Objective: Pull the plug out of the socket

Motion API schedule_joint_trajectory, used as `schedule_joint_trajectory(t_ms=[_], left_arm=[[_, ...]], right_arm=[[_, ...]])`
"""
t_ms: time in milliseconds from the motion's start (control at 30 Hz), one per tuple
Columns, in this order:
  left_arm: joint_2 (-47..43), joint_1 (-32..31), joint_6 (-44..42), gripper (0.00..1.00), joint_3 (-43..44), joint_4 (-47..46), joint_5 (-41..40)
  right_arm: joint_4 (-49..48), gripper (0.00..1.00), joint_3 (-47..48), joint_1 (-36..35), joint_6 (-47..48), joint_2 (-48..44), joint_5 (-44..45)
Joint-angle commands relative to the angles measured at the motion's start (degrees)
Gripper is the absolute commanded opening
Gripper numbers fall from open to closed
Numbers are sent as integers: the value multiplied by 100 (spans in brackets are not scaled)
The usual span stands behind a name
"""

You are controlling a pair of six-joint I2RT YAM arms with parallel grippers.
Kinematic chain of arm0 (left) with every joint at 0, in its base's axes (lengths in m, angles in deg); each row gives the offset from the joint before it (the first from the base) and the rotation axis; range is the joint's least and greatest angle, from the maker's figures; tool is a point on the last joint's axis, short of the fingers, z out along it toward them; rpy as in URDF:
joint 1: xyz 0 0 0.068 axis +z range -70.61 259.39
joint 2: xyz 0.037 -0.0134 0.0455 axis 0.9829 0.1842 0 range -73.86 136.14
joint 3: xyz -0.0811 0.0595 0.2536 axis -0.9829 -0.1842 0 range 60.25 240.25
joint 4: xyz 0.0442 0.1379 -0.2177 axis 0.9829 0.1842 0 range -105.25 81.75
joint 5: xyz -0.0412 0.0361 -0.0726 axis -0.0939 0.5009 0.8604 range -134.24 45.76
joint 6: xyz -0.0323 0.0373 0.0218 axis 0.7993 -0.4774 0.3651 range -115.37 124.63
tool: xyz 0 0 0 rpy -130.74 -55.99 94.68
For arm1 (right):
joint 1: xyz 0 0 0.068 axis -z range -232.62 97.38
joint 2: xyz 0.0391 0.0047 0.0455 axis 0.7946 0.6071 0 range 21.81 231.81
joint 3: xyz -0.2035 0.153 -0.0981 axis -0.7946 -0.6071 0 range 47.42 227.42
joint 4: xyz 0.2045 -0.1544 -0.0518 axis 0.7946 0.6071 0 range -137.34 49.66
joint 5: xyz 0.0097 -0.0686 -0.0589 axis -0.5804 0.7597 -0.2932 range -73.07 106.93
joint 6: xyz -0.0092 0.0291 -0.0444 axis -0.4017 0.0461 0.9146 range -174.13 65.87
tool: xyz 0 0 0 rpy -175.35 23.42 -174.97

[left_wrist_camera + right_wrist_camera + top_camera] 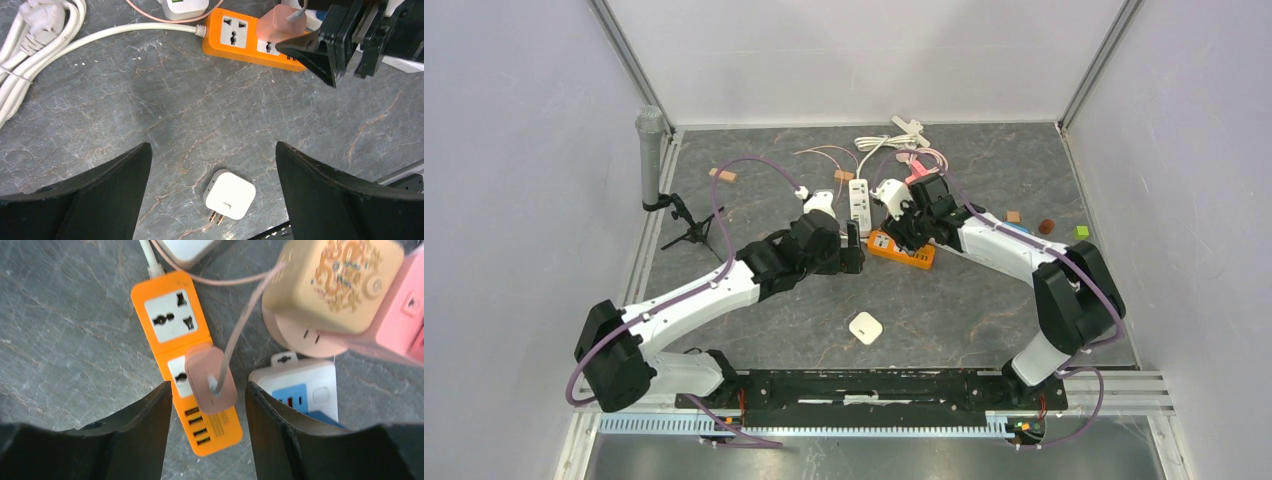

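An orange power strip lies mid-table, also in the left wrist view and the right wrist view. A pink plug with a pale cable sits in its second socket and also shows in the left wrist view. My right gripper is open over the plug, with one finger on each side and a gap on both sides. It also shows from above. My left gripper is open and empty just left of the strip, above bare table.
A loose white adapter lies on the table nearer the bases. A white power strip, a coiled white cable, a yellow cube adapter and a white-and-blue strip crowd around the orange strip. A microphone stand is at the left.
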Motion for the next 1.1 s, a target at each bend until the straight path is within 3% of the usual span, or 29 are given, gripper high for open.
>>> schedule_joint_trajectory(t_ms=[0,200,267,400,600,733,867,1067], left_arm=[[130,37,363,100,-51,-253,147],[336,93,740,97,-104,-335,188],[503,130,856,95,-66,-379,260],[945,250,1089,94,81,-493,465],[1792,530,1378,92,465,-697,764],[2221,573,1301,89,716,-898,762],[2432,573,1237,88,773,-1133,676],[2609,611,1474,78,638,-1347,527]], right_arm=[[-93,58,459,131,304,259,-643],[-86,26,447,159,259,391,-952],[-159,19,396,152,145,353,-1036],[-489,16,182,88,-261,206,-1051],[-417,21,11,-277,-811,26,-507],[-165,31,-71,-451,-1237,-27,-91],[134,48,35,-451,-1485,68,394],[-266,47,-80,-453,-1468,-126,203]])
